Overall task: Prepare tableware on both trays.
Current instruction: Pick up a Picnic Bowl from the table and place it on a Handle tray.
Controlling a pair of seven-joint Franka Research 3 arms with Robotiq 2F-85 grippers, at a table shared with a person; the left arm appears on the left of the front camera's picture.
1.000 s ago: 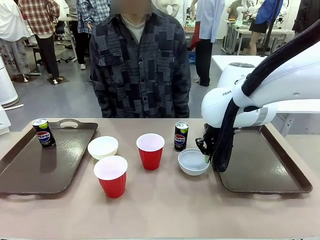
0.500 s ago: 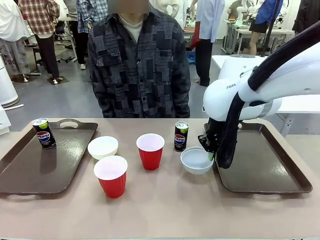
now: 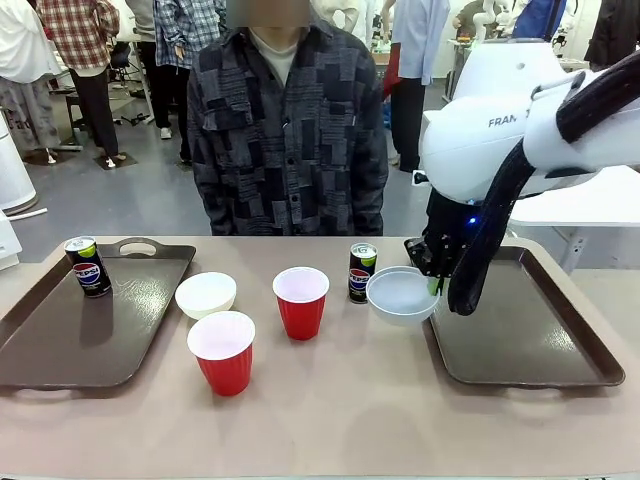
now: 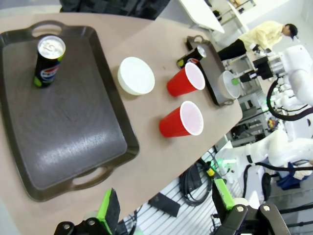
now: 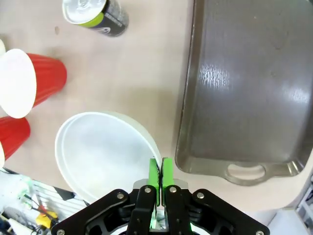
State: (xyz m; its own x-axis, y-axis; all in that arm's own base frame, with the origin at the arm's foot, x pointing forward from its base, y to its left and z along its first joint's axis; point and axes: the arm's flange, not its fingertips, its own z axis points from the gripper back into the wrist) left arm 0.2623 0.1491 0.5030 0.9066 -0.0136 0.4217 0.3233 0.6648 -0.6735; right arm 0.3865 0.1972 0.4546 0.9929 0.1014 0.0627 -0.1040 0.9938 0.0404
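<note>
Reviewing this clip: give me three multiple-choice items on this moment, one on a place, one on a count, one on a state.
1. The Pepsi can farthest to the robot's left stands: A) on the left tray B) on the bare table C) on the right tray.
2. How many red cups are there? A) one B) two C) three.
3. The right gripper is: A) open B) shut on a white bowl at its rim C) shut on a can.
Answers: 1 A, dark tray surface surrounds it; 2 B, two show, both upright; 3 B, its green pads pinch the rim.
</note>
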